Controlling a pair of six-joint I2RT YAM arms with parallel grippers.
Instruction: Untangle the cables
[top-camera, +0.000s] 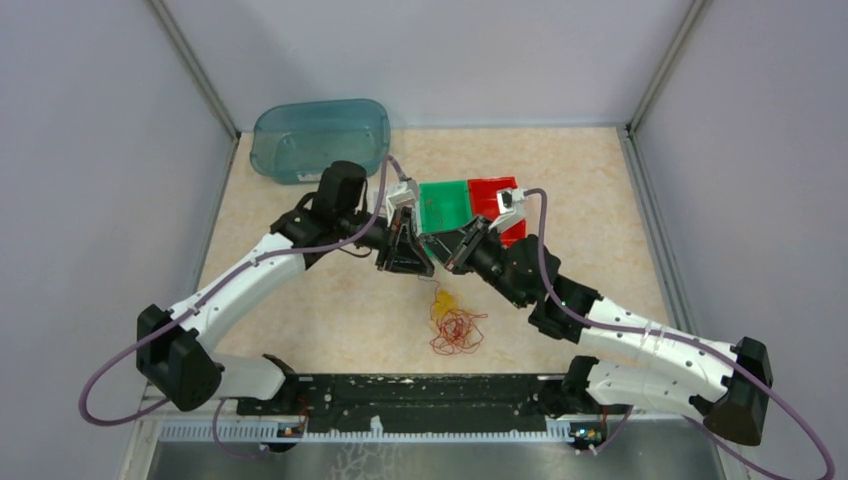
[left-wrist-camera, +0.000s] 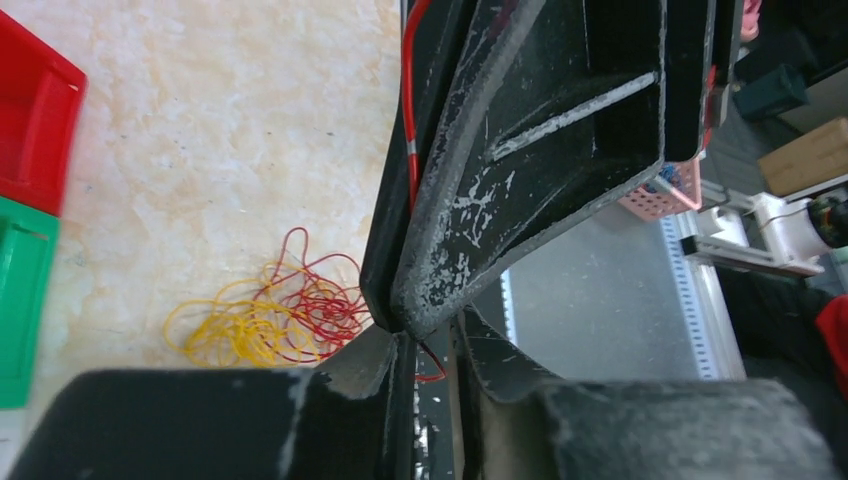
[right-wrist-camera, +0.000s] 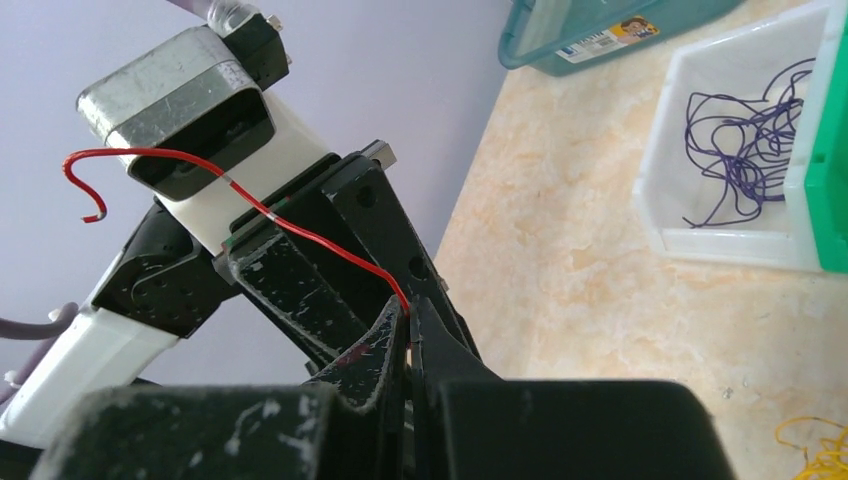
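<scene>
Right end effector (right-wrist-camera: 408, 318) pinches the red cable (right-wrist-camera: 300, 232), tangle (top-camera: 455, 325) lying below on the table (top-camera: 330, 310); left end effector's (top-camera: 408, 268) grip unclear.

The bench (top-camera: 330, 310) is cream with a tan marbled pattern. One cable is red (left-wrist-camera: 310, 300), one yellow (left-wrist-camera: 220, 330) and one purple (right-wrist-camera: 745, 150). The purple one's tray (right-wrist-camera: 690, 240) is white; the other trays are green (top-camera: 445, 203) and red (top-camera: 488, 192). The bin (top-camera: 320, 140) is translucent teal, its label (right-wrist-camera: 600, 38) white with blue and yellow. The arms (top-camera: 250, 275) are white with black joints and mauve leads (top-camera: 82, 398). The jaws are black, scuffed whitish. The walls (top-camera: 100, 150) are pale lilac-grey.
</scene>
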